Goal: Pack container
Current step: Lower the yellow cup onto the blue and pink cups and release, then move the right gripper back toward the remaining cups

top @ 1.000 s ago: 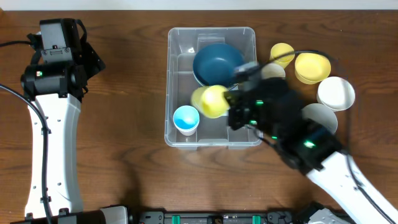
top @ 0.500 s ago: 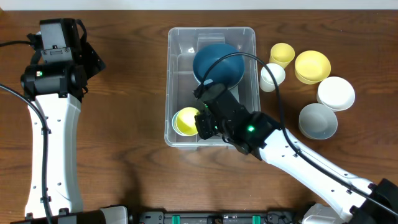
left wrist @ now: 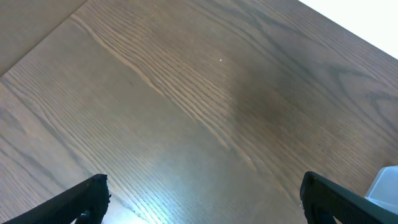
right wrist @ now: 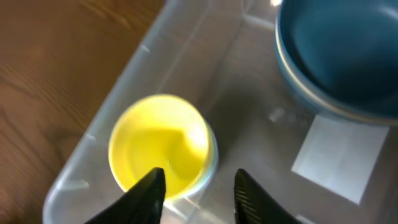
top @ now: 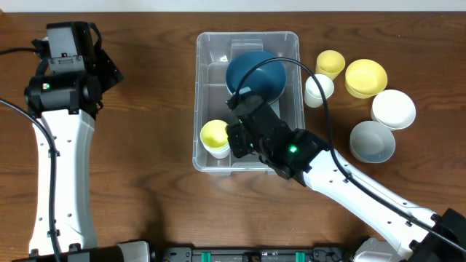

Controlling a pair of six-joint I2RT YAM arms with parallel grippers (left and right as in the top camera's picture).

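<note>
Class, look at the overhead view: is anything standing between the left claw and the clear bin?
Nothing visible does. Only bare wooden table lies between the open left claw and the left wall of the bin.

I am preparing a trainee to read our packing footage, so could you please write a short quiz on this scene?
1. True or false: the blue bowl lies inside the container.
2. Which claw hangs over the container?
3. The yellow cup sits:
A) upside down on the table
B) nested in a white cup inside the container
C) inside the blue bowl

Key
1. True.
2. The right claw, with its jaws apart.
3. B.
</note>
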